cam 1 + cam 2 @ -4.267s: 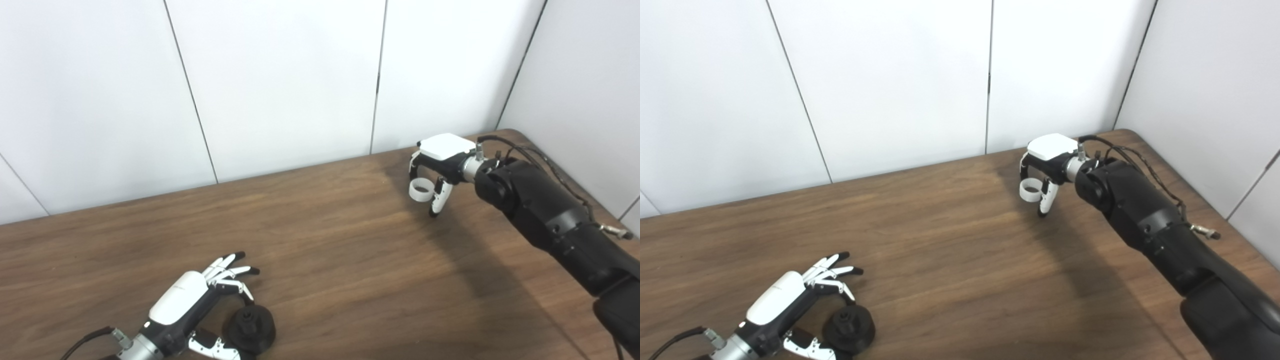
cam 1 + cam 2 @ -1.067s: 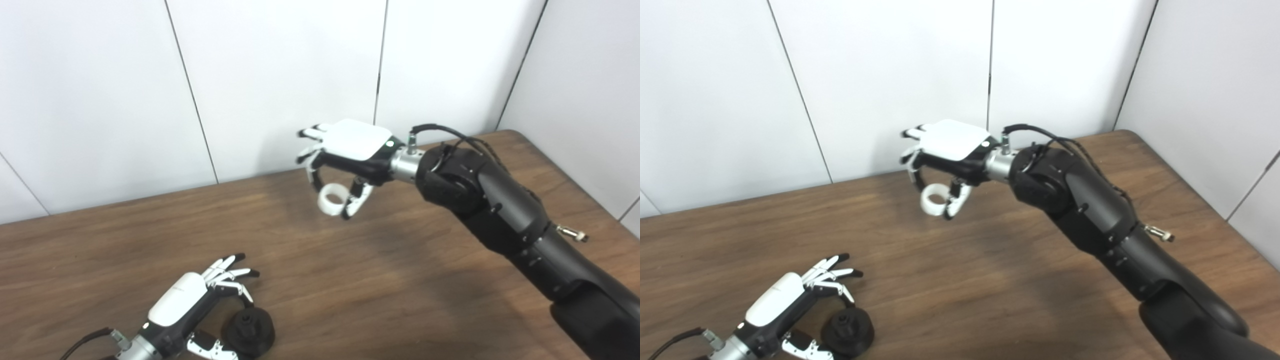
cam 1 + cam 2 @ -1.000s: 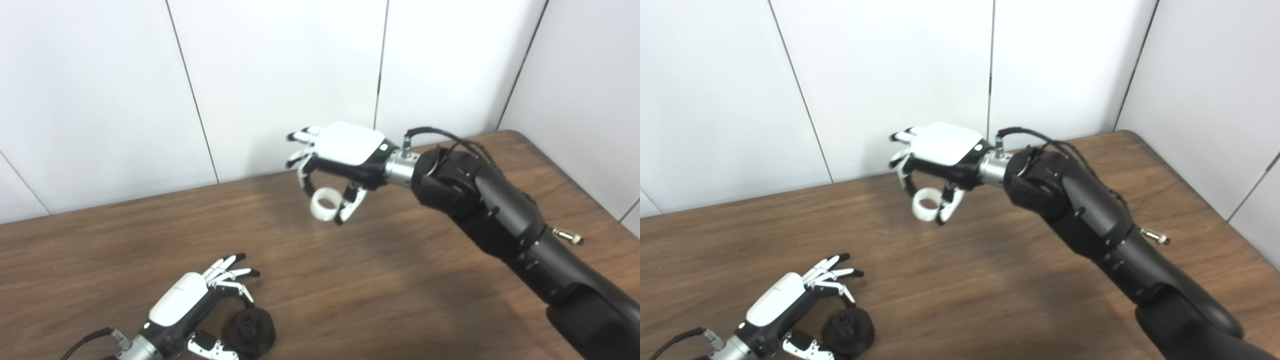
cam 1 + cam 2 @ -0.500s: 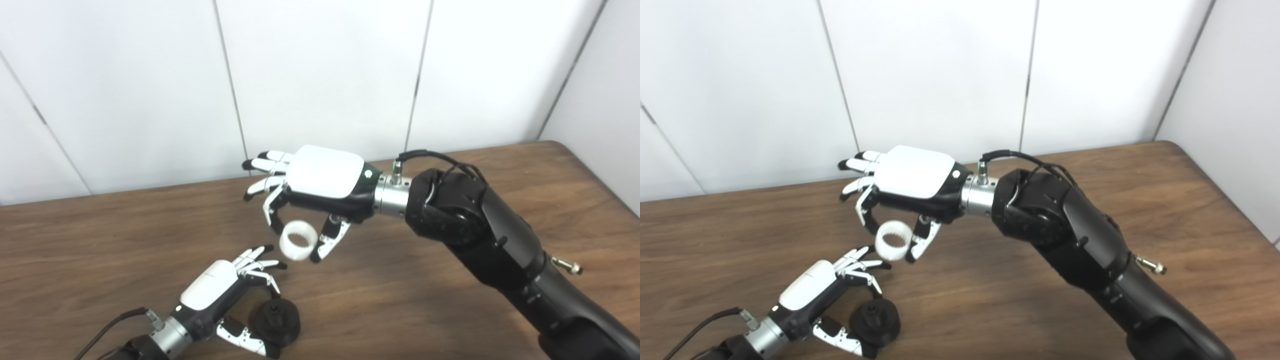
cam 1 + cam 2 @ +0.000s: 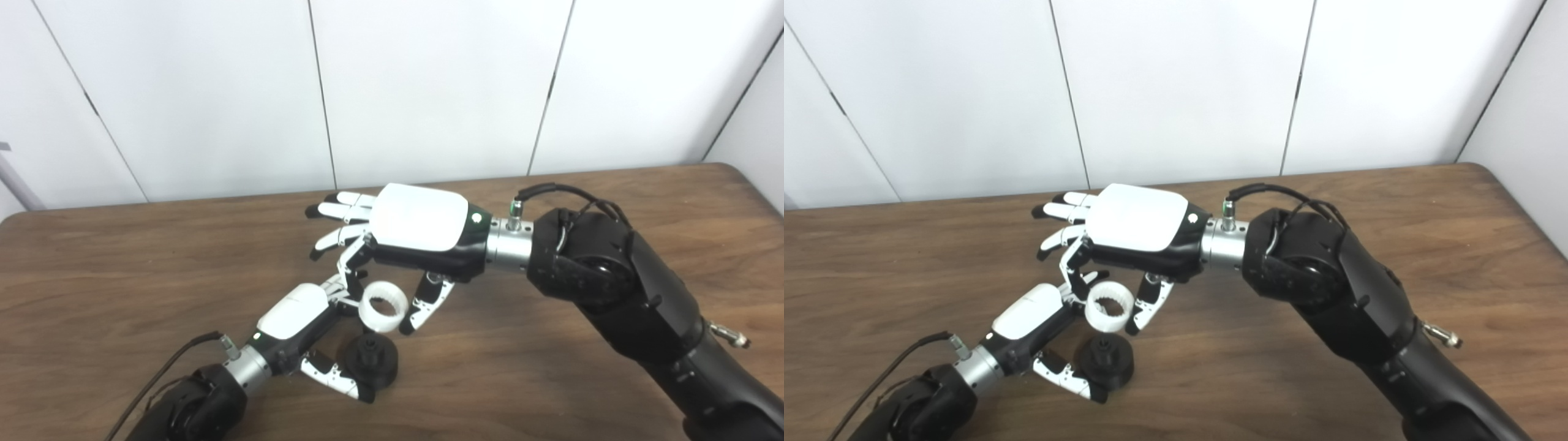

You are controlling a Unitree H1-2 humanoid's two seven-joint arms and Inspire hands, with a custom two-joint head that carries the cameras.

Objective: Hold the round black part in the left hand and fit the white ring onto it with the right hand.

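Just above black part [image 5: 371,362], right hand [image 5: 398,263] pinches white ring [image 5: 383,305]

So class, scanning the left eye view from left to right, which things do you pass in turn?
Left hand → round black part → right hand, with the right arm's black elbow casing last. The white ring overlaps the part's span, so it is left out.

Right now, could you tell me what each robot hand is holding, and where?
Right robot hand pinches white ring by its outer wall; left robot hand cradles black part.
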